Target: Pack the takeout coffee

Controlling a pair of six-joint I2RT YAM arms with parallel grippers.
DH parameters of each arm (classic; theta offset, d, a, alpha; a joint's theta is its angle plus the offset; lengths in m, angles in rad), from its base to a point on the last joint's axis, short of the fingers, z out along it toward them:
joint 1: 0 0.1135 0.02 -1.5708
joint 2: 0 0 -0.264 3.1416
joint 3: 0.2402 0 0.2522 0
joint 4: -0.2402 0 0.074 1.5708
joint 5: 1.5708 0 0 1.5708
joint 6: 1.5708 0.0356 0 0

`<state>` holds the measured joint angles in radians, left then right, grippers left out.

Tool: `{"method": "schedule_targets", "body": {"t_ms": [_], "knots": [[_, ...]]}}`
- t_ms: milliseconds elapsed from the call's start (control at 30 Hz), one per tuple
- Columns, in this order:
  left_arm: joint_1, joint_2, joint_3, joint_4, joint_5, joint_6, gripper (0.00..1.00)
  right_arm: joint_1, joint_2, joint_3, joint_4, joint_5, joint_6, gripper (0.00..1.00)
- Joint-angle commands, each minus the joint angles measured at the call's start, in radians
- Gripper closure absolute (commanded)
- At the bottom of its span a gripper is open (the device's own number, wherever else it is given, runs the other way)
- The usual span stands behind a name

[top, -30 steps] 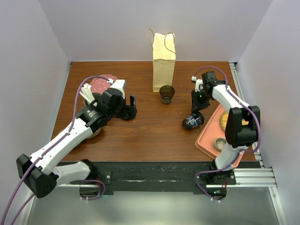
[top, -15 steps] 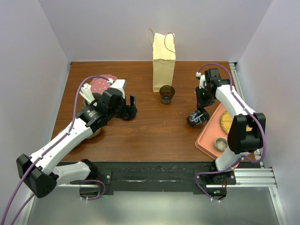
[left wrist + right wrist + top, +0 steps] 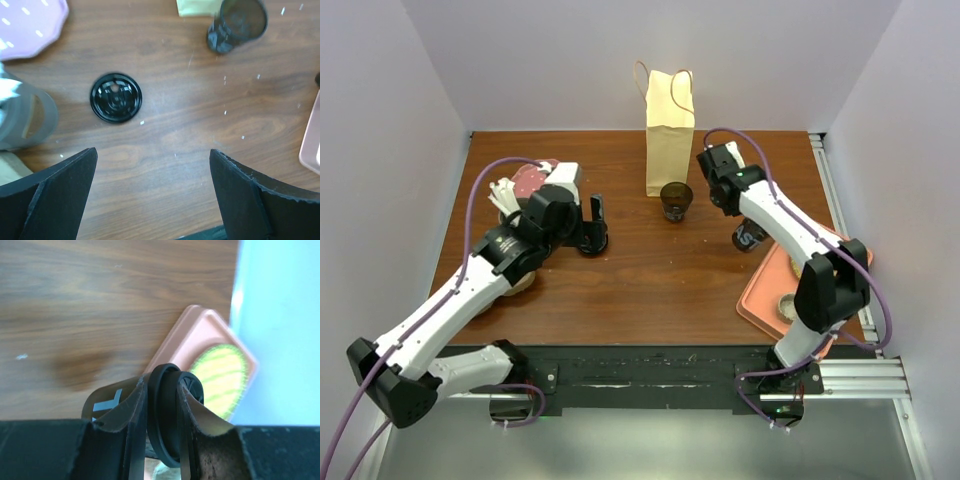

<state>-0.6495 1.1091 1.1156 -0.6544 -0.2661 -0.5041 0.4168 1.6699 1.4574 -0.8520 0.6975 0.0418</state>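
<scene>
Surface [image 3: 650, 285]: brown wood.
Paper bag [image 3: 670, 130]: upright, far centre.
Pink tray [image 3: 765, 285]: near right.
Left gripper [image 3: 152, 155]: spread wide, empty, above the loose black lid [image 3: 116, 97].
Right gripper [image 3: 163, 415]: pinching the takeout coffee [image 3: 161, 390], right of the bag, just beside the tray.
Progress: coffee grasped, not yet bagged; carry and lowering remain.

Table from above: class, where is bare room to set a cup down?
Bare wood lies between the left arm and the tray, and between the plate and the paper bag. Crowded around the open cup and right arm.
</scene>
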Motion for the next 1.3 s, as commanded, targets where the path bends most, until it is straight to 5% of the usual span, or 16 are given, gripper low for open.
{"method": "schedule_targets", "body": {"t_ms": [0, 333, 800, 1267], "knots": [[-0.001, -0.080, 0.082, 0.001, -0.110, 0.015, 0.00, 0.031, 0.066, 0.040, -0.018, 0.330, -0.008, 0.95], [-0.006, -0.150, 0.148, -0.073, -0.234, -0.010, 0.00, 0.073, 0.172, 0.018, 0.097, 0.484, 0.032, 0.93], [-0.052, -0.115, 0.185, -0.090, -0.272, -0.001, 0.00, 0.120, 0.361, 0.008, -0.008, 0.603, 0.361, 0.91], [-0.062, -0.126, 0.185, -0.093, -0.278, 0.001, 0.00, 0.189, 0.436, 0.101, -0.262, 0.609, 0.679, 0.49]]}}
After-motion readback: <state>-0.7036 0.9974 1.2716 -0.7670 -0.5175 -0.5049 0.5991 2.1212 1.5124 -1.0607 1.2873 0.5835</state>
